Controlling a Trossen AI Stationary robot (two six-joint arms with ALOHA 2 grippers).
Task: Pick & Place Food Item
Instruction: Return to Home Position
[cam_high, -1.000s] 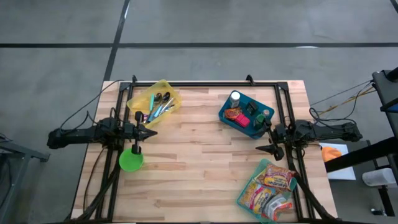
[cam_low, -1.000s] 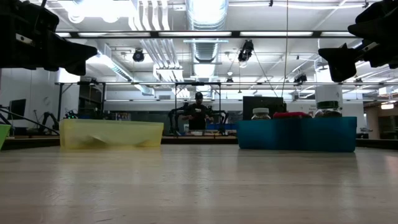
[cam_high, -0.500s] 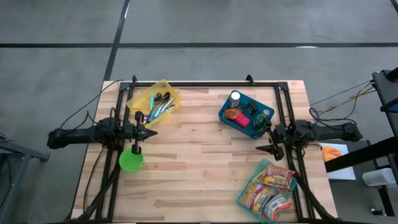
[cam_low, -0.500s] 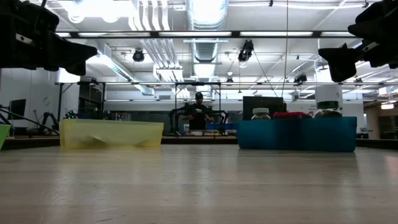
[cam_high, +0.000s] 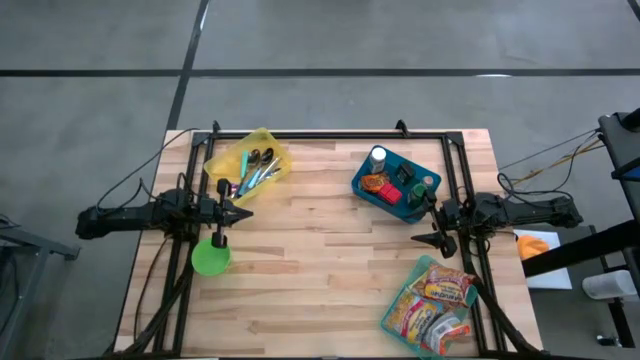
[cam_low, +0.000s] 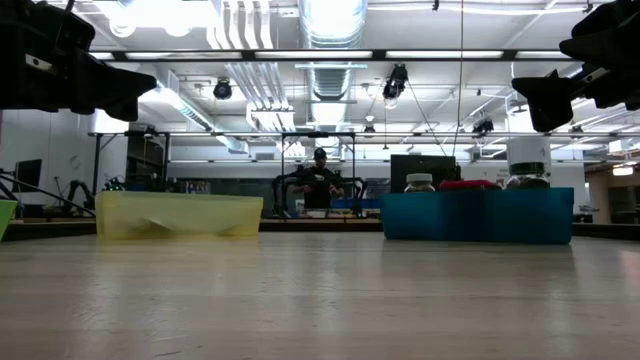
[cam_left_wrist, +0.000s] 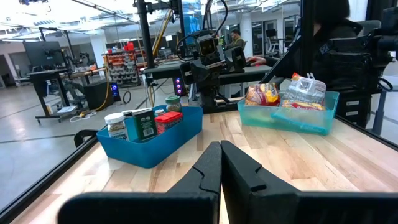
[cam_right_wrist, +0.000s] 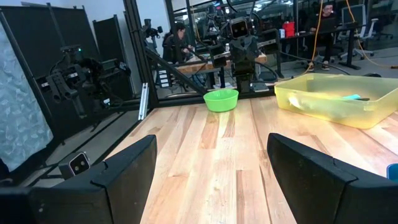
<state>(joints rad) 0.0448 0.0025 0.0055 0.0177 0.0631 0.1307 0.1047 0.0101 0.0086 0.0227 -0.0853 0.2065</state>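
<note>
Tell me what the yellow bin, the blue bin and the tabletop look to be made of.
Yellow bin: likely thin plastic, translucent; light glows through its wall. Blue bin: probably plastic too, opaque with a dull sheen. Tabletop: wood, seemingly butcher block; joined pale strips with grain, smooth finish.

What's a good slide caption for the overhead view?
Left gripper shut near the green bowl, right gripper open beside the blue bin, utensils lying in the yellow bin.
</note>
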